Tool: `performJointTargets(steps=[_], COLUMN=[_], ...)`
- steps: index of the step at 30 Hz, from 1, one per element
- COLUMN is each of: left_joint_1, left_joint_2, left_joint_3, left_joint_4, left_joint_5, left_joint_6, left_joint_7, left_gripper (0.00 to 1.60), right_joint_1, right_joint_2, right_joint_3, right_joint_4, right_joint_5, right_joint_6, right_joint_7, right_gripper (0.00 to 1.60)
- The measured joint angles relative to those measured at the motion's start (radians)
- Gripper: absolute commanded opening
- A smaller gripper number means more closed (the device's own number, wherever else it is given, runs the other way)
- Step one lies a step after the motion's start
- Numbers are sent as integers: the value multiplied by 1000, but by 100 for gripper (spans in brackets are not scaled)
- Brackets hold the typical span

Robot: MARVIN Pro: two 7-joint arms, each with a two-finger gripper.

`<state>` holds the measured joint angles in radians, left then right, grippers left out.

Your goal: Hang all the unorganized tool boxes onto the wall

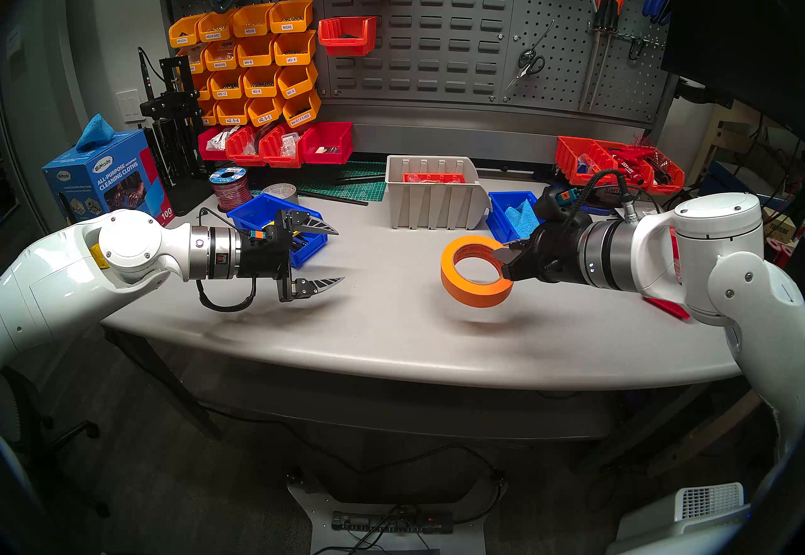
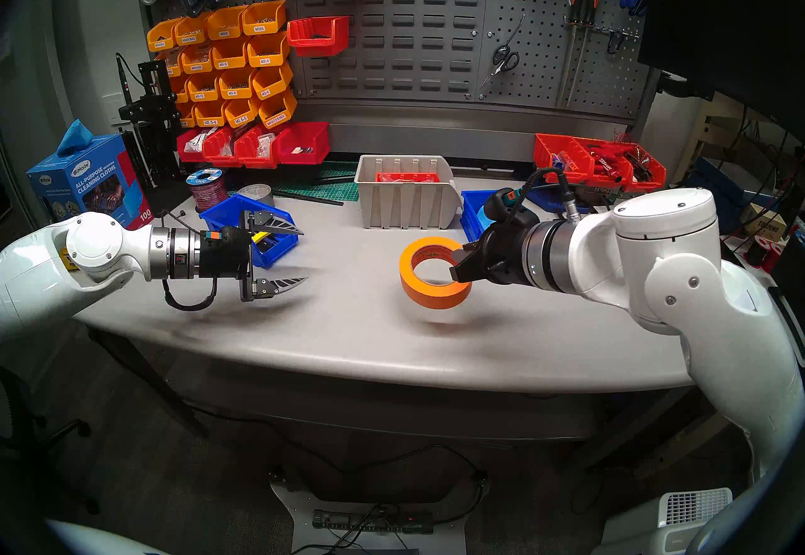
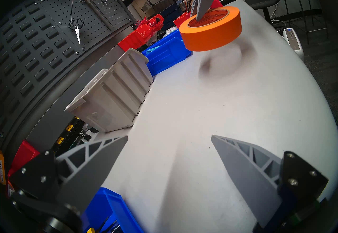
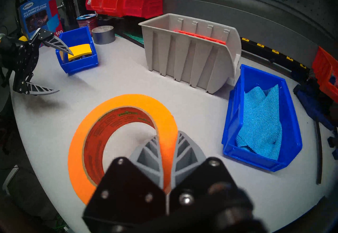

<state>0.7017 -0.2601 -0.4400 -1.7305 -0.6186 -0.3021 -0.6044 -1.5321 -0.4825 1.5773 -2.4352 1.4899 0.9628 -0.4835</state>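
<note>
Tool boxes sit unhung on the pale grey rounded tabletop (image 1: 392, 345): a large beige ribbed plastic bin (image 1: 435, 197) stands near the back edge at the middle, with something red-orange lying inside it. Just beside it on the right rests a bright blue open-top bin (image 4: 259, 117) holding a crumpled light blue cloth (image 4: 259, 122). A second bright blue bin (image 4: 77, 49), with a yellow block inside, sits well apart on the left, partly behind the left gripper (image 1: 337, 255) in the head views. That gripper hovers above the table with its fingers spread wide and nothing between them.

Behind the bins rises the dark grey louvred metal wall panel (image 1: 435, 18), where two orange-red bins (image 1: 346, 35) hang at its left side and most slots are bare.

In front of the beige bin, the right gripper (image 4: 167, 135) is clamped on the rim of a wide orange roll of masking tape (image 1: 477, 271), one finger inside the ring and one outside; the roll hangs tilted above the tabletop, its shadow beneath it.

Further left stand a grey roll of duct tape (image 4: 103, 34), a spool of red wire (image 1: 231, 188) and a blue box of cleaning cloths (image 1: 102, 179).
</note>
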Motion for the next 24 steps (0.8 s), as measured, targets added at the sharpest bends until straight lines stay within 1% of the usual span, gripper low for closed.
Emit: performJointTargets(steps=[4, 10, 12, 13, 18, 22, 24], left_joint_1=[0, 0, 0, 0, 0, 0, 0], left_joint_2=[0, 0, 0, 0, 0, 0, 0], left_joint_3=[0, 0, 0, 0, 0, 0, 0], left_joint_4=[0, 0, 0, 0, 0, 0, 0], left_joint_5=[0, 0, 0, 0, 0, 0, 0], left_joint_6=[0, 0, 0, 0, 0, 0, 0], left_joint_7=[0, 0, 0, 0, 0, 0, 0], left_gripper=[160, 160, 160, 160, 160, 160, 160], right_joint_1=[-29, -84, -93, -107, -146, -176, -183], right_joint_2=[23, 50, 53, 59, 73, 82, 85], right_joint_3=[60, 153, 167, 190, 252, 292, 302], right_joint_4=[0, 9, 14, 25, 62, 94, 102], right_joint_5=[-3, -31, -38, -51, -101, -149, -162], right_joint_6=[0, 0, 0, 0, 0, 0, 0], right_joint_7=[22, 76, 85, 101, 153, 199, 213], right_gripper=[0, 0, 0, 0, 0, 0, 0])
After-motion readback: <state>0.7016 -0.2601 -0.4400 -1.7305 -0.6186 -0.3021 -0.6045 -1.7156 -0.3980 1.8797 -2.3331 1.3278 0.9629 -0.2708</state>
